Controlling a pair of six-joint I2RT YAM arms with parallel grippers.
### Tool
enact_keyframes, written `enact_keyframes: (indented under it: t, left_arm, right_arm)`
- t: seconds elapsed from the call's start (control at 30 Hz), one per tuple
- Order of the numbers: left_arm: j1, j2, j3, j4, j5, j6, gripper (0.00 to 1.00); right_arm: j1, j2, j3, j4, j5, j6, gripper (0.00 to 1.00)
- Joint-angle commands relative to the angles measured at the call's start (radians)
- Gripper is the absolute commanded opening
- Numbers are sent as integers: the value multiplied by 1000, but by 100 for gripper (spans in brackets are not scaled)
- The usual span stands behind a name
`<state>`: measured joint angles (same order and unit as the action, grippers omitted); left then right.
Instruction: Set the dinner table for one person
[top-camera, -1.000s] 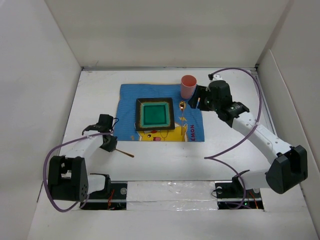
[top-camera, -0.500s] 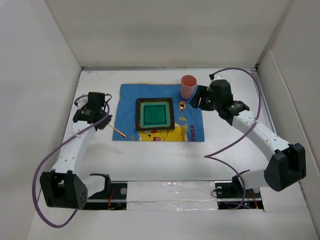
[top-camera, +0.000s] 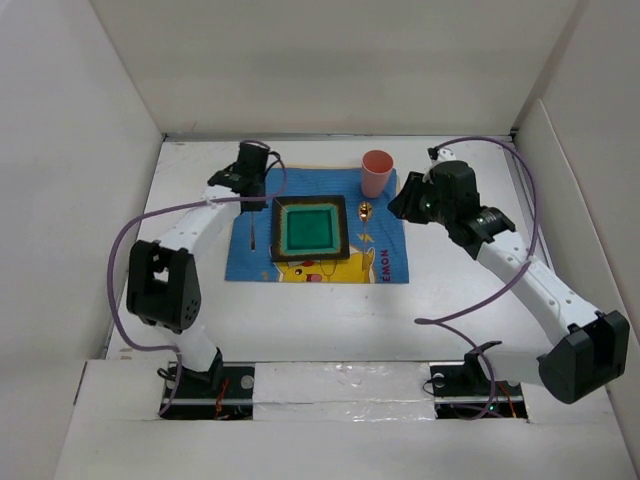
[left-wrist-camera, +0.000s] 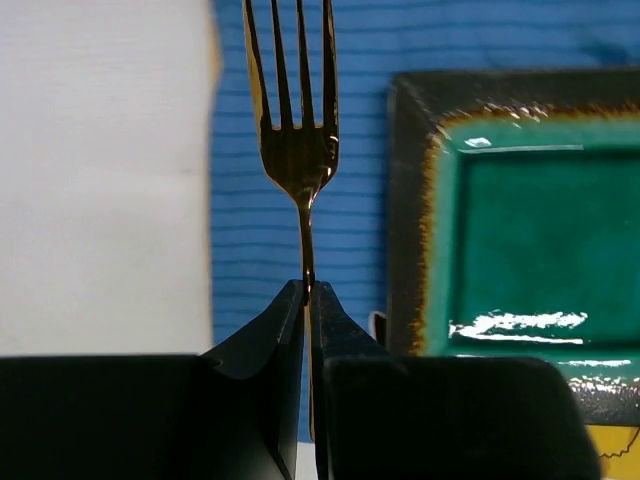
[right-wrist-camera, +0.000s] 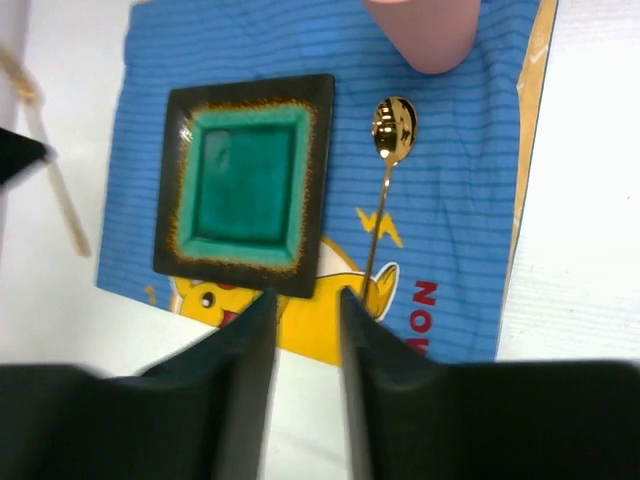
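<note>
On the white dinner table (top-camera: 320, 310) lies a blue cartoon mat (top-camera: 385, 255) carrying a square green plate (top-camera: 310, 228) with a dark rim. A gold spoon (top-camera: 365, 212) lies right of the plate and a pink cup (top-camera: 377, 172) stands at the mat's back right. My left gripper (left-wrist-camera: 307, 290) is shut on the handle of a gold fork (left-wrist-camera: 298, 150), whose tines point away over the mat's left strip (left-wrist-camera: 250, 250), beside the plate (left-wrist-camera: 520, 220). My right gripper (right-wrist-camera: 305, 295) hovers above the mat, jaws apart and holding nothing, with the spoon (right-wrist-camera: 392, 130) and plate (right-wrist-camera: 245, 180) below.
White walls (top-camera: 90, 200) close in the table on the left, back and right. The arm bases sit at the near edge (top-camera: 340, 385). Purple cables (top-camera: 500, 160) loop from both arms above the table.
The left arm has swung from the table's left side to the mat's left edge, carrying the fork. The right gripper's jaws have narrowed and it has shifted slightly right.
</note>
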<state>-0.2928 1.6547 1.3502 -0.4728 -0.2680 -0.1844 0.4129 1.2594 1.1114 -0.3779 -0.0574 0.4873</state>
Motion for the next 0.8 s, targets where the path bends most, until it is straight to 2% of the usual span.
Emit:
enact_keyframes:
  t: [0.0,0.03,0.13,0.33,0.77]
  left_arm:
    - [-39,51,46,40,12,103,0]
    - [-39,66,50,40,12,91,0]
    - [-48,132,69,31,-13,57,0]
    - [-48,185,73,20,-13,16,0]
    - [-48,246,23,2,-34,26,0]
  right_arm:
    - [-12,-29,22,-42,10,-9,44]
    - [-13,-28,22,-53,10,-7,50]
    - [-31,-44,4,-88,7,-21,54]
    - [-52,-58,-27,-104,5,-26,55]
    - [-62,-43,-56,-107,11,-21,55]
